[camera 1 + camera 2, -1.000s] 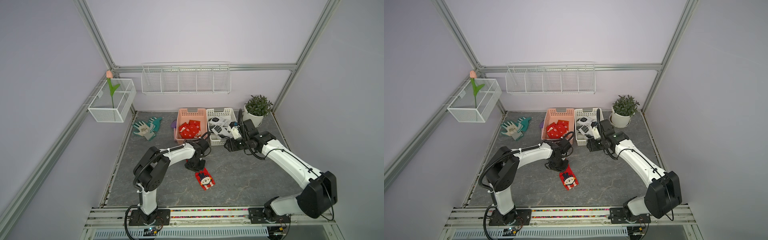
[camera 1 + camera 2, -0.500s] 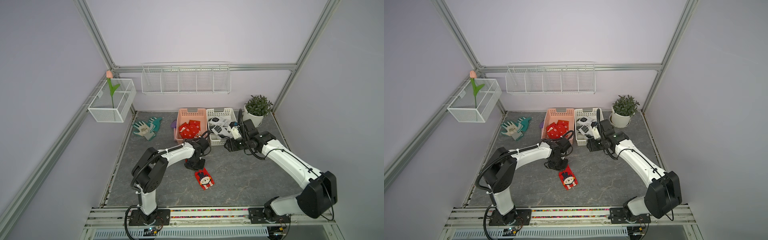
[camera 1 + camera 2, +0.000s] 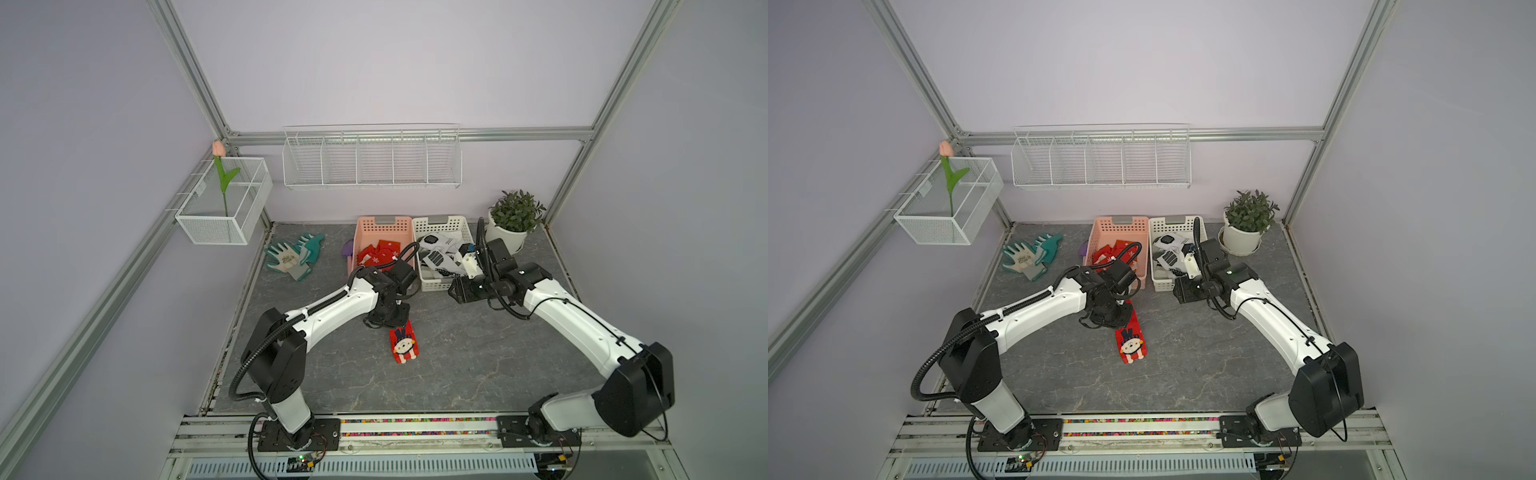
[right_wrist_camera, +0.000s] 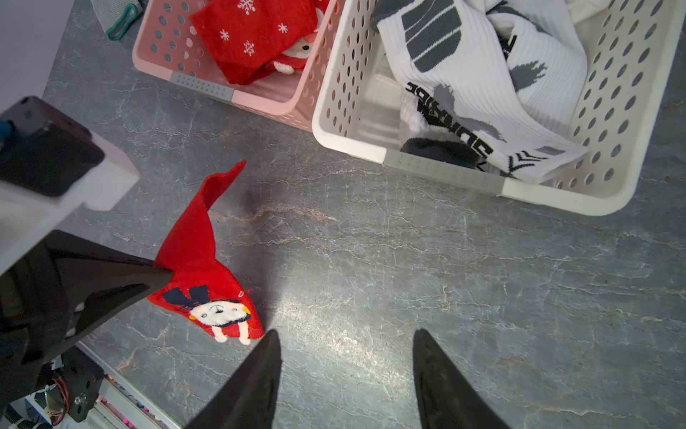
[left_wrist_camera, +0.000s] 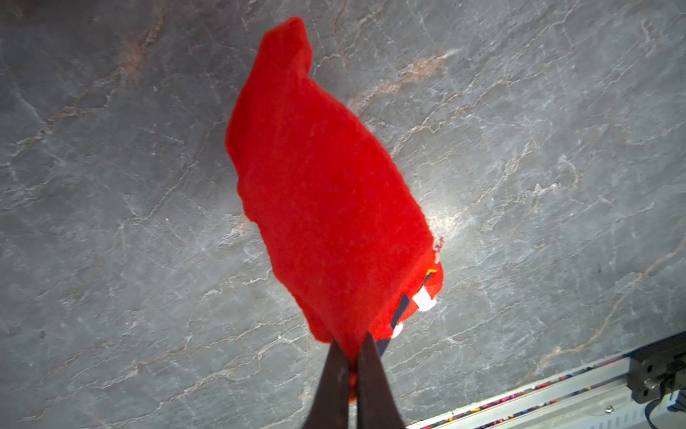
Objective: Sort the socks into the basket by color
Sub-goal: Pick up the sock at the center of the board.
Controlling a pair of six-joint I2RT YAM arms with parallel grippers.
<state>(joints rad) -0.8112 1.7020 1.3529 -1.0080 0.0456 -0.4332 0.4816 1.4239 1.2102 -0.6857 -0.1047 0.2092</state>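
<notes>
Sorting station, mid-task: my left gripper [image 5: 350, 343] is clamped tight on the edge of a red sock [image 5: 319, 178], the one with a small white-faced figure on it. The sock hangs over the grey tabletop [image 3: 457, 365], near the front of the pink basket [image 3: 384, 219] and not in either container. In both top views the figure end shows just beyond the gripper, toward the rail side of the table [image 3: 404, 345] [image 3: 1130, 343]. I cannot tell whether that end touches the surface.

The pink basket holds a heap of red socks [image 4: 256, 37] with white snowflakes and a Santa face. Just beside it, wall against wall, the white basket [image 4: 345, 143] holds white socks [image 4: 482, 85] with dark stripes and black lettering, one draped over the near rim.

My right gripper [image 4: 345, 334] hangs in front of the white basket with its fingers spread apart and nothing between them, only bare tabletop below.

To the left of the baskets, a pair of teal-and-grey gloves [image 3: 295, 257] lies flat on the table. A potted plant [image 3: 515, 216] stands at the back right corner. On the back wall hangs a wire shelf [image 3: 372, 160], and on the left wall a wire box [image 3: 224, 208] holds a single tulip [image 3: 219, 148].
</notes>
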